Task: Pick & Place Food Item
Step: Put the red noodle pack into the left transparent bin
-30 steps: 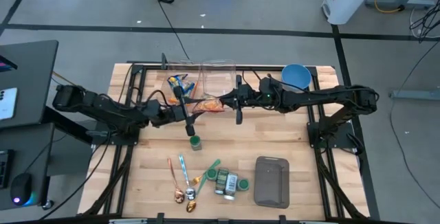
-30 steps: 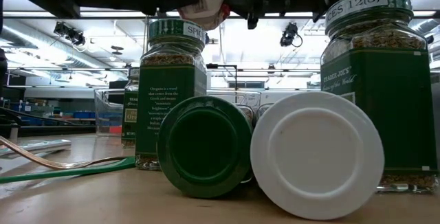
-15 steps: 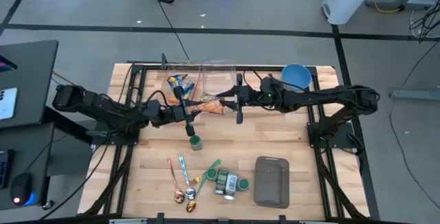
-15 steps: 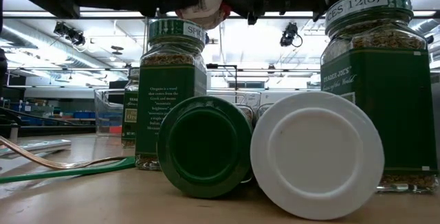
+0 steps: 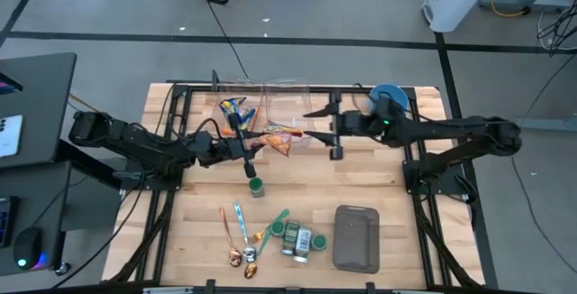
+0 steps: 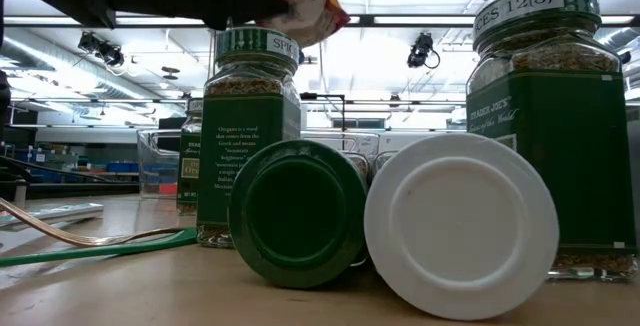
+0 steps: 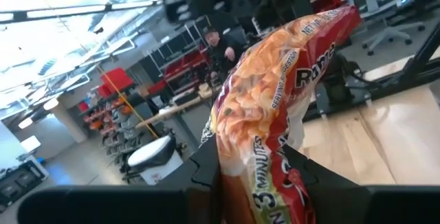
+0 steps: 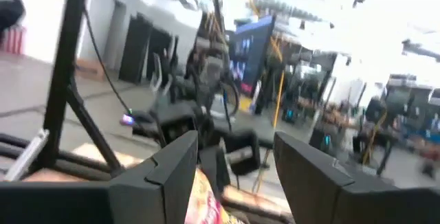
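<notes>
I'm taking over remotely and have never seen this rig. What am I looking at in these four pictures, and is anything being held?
Two dark robot arms work over a wooden table. One picture looks straight down, one sits at tabletop level, and one rides on each wrist.

The left hand is shut on a ramen packet, held in the air; its wrist camera shows the packet close up. The right hand stands open beside the packet, holding nothing.

On the table lie spice jars, a lone green-lidded jar, spoons, a grey lidded container, a blue bowl and clear bins. The low camera sits right behind the jars.
</notes>
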Motion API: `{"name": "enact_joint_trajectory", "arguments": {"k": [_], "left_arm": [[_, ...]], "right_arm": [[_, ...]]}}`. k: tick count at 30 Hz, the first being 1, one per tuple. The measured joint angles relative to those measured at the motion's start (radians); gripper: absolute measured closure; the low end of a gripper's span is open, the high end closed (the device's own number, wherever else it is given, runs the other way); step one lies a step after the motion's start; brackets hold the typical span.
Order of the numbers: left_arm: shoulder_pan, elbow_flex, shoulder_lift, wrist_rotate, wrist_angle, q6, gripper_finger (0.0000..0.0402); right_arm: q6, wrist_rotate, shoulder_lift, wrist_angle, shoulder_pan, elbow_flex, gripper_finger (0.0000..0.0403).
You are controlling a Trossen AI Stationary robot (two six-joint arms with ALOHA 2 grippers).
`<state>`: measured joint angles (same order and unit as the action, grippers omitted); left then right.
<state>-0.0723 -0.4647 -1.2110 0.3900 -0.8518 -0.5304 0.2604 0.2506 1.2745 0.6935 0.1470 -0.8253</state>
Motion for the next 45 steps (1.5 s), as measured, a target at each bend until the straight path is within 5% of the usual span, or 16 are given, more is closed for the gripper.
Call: {"name": "enact_joint_trajectory", "arguments": {"k": [8,14,20,25,39,45], "left_arm": [[0.000,0.000,-0.001,0.001,-0.002,0.009,0.0319],[0.000,0.000,0.012,0.036,0.042,0.010,0.0319],[-0.001,0.000,0.070,0.141,0.165,0.057,0.0319],[0.000,0.000,0.129,0.251,0.303,0.129,0.0319],[0.014,0.000,0.251,0.756,0.827,0.394,0.0319],[0.123,0.000,0.222,0.644,0.950,0.527,0.0319]], "right_arm": [[0.012,0.011,-0.059,0.670,-0.022,0.386,0.0206],[-0.028,-0.087,-0.075,0.880,-0.022,0.634,0.0227],[-0.088,-0.158,-0.164,0.879,-0.021,0.805,0.0236],[-0.111,-0.162,-0.243,0.766,-0.034,0.817,0.0236],[-0.118,-0.158,-0.261,0.633,-0.038,0.817,0.0236],[-0.118,-0.184,-0.261,0.603,-0.038,0.817,0.0236]]}}
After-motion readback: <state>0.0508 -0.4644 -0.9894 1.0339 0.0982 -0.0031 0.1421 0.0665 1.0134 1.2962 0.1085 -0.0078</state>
